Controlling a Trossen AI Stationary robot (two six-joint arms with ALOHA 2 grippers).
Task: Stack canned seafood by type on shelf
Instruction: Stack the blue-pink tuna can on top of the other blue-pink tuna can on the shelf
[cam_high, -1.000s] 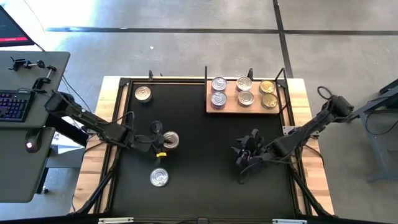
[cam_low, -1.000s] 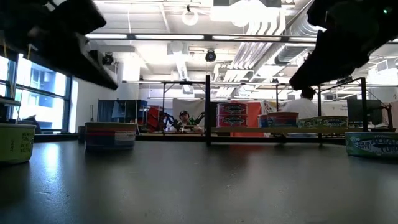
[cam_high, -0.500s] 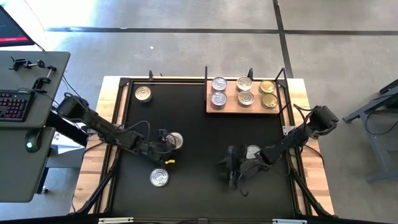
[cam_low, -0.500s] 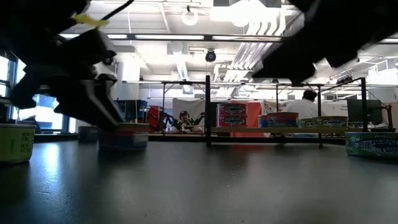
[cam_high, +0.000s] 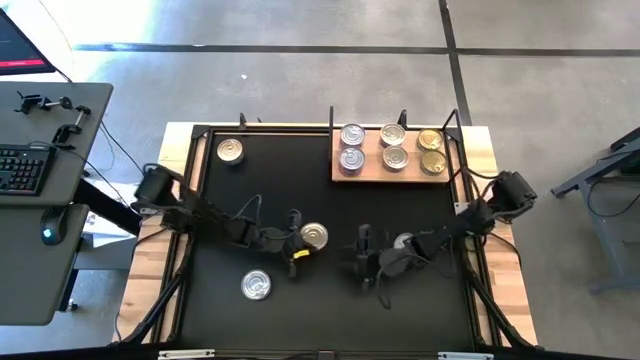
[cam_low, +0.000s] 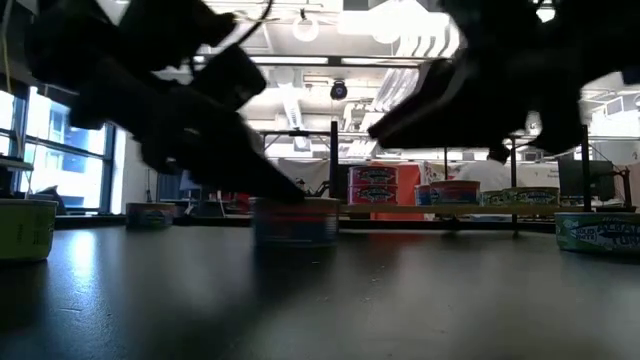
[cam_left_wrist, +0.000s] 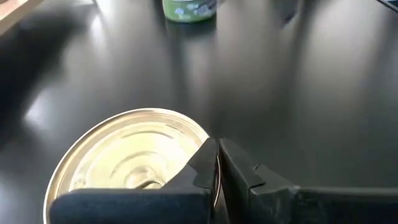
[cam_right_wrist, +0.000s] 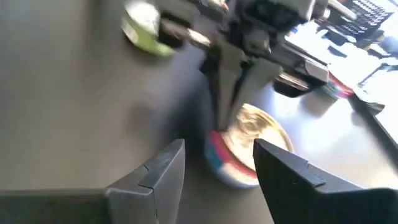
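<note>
Left claw (cam_high: 296, 244) pinched together, tips clamped on the rim of a silver-topped can (cam_high: 314, 236) standing upright on the black table (cam_high: 420, 210) just ahead of them, so more a grip than a nudge, by the look of it. Just past that can, facing back at it, right claw (cam_high: 363, 258) with fingers apart and nothing between them, seemingly lined up to take the can over. Close behind the right claw, beside its wrist, a second loose can (cam_high: 403, 242). Near the left claw, off to its side toward the table's front edge, a third can (cam_high: 256, 286); well away at the far back corner on the left arm's side, a fourth (cam_high: 230, 150). Farthest out, beyond the right claw at the table's back edge, the shelf (cam_high: 372, 150), already bearing at least seven cans, their tops in three pairs: two pairs silver-topped, and the gold pair (cam_high: 431, 150) at the end. Judged roughly past halfway: at least seven placed and sorted, apparently side by side but for one piled on another; four left on the table, the nearest not yet lifted, but gripped by the left claw.
</note>
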